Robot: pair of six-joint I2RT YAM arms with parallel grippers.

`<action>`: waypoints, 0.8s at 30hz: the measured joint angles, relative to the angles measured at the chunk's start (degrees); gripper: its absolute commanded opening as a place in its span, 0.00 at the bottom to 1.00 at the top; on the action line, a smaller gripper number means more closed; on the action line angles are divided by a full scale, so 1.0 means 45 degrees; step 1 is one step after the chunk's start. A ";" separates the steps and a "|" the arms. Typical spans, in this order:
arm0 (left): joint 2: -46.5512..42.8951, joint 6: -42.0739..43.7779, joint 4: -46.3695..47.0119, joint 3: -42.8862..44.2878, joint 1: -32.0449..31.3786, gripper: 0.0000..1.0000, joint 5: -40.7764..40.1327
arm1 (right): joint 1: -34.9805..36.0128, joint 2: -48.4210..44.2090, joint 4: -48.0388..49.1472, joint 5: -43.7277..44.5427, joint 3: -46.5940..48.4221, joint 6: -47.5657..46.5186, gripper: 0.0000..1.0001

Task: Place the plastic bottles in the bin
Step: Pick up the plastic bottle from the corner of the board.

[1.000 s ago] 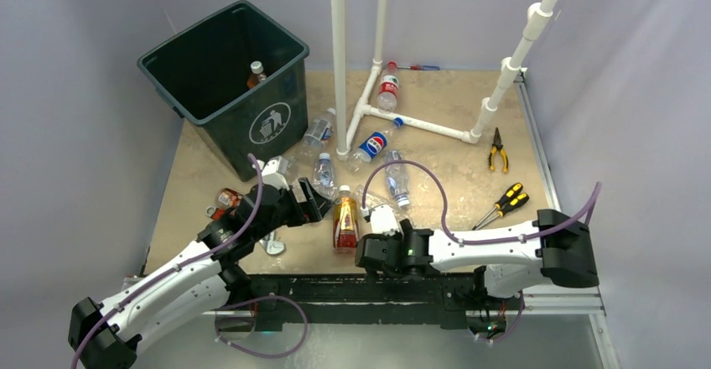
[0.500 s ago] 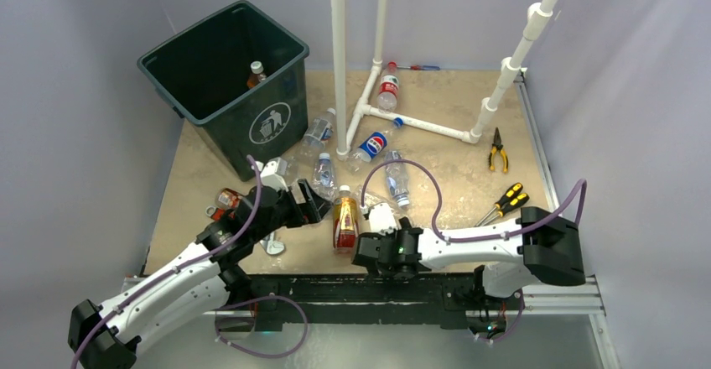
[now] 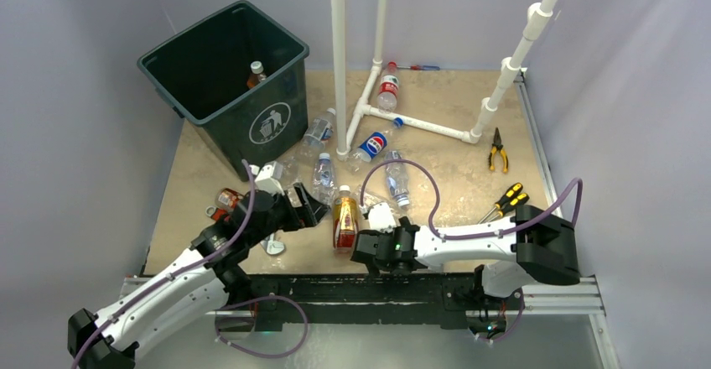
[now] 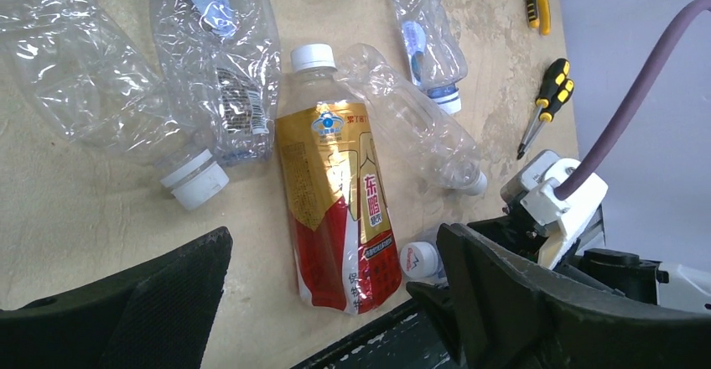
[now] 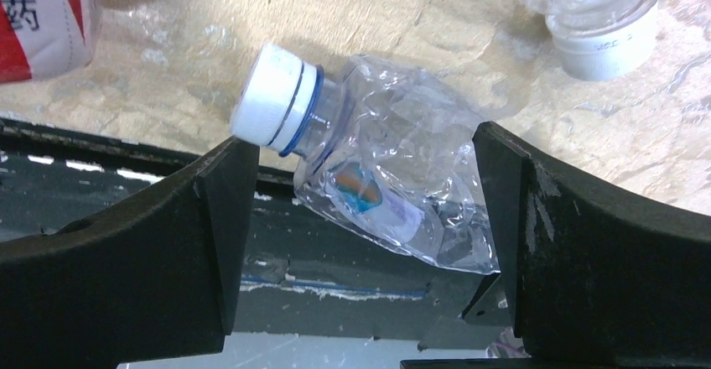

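Note:
The dark green bin [image 3: 220, 105] stands at the back left with one amber bottle [image 3: 255, 74] inside. Several plastic bottles lie on the table: a gold-and-red labelled one [image 3: 345, 220] [image 4: 335, 201], clear crushed ones [image 4: 222, 67] [image 4: 415, 122], a blue-labelled one [image 3: 371, 145] and a red-labelled one [image 3: 387, 88]. My left gripper [image 3: 312, 205] [image 4: 335, 252] is open, its fingers above the table just left of the gold bottle, angled toward it. My right gripper [image 3: 367, 250] [image 5: 365, 176] is open at the near edge, with a small crushed clear bottle [image 5: 377, 180] lying slantwise between its fingers.
A white pipe frame [image 3: 339, 59] stands at the back centre. Yellow-handled pliers [image 3: 498, 151] and screwdrivers [image 3: 503, 203] lie to the right. A black rail [image 3: 335, 289] runs along the near edge. An orange-labelled bottle [image 3: 226, 199] lies beside the left arm.
The right arm has slid a little to the left along the near edge. The left gripper has barely moved. No bottle has moved.

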 measured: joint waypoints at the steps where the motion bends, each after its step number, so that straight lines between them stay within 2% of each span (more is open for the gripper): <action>1: -0.0146 0.0000 -0.0131 0.0000 -0.0005 0.94 -0.0029 | 0.0000 0.0000 -0.0102 -0.0121 0.0049 0.0000 0.98; 4: -0.0602 0.0005 -0.0481 0.0000 -0.0005 0.94 -0.0189 | 0.0000 0.0000 -0.0355 -0.0500 0.0112 -0.0024 0.97; 8: -0.1161 0.0000 -0.0923 0.0000 -0.0005 0.94 -0.0379 | -0.0019 0.0005 -0.0670 -0.0986 0.0112 -0.0092 0.90; 11: -0.1559 0.0000 -0.1175 0.0000 -0.0005 0.94 -0.0500 | -0.0092 0.0058 -0.0670 -0.1161 0.0112 -0.0189 0.82; 18: -0.1787 0.0000 -0.1467 0.0000 -0.0005 0.94 -0.0515 | -0.0165 0.0238 -0.0029 -0.1749 -0.0053 -0.0146 0.55; 24: -0.1855 0.0010 -0.1724 0.0049 -0.0005 0.94 -0.0534 | -0.0165 0.0087 0.0175 -0.1617 -0.0049 -0.0131 0.42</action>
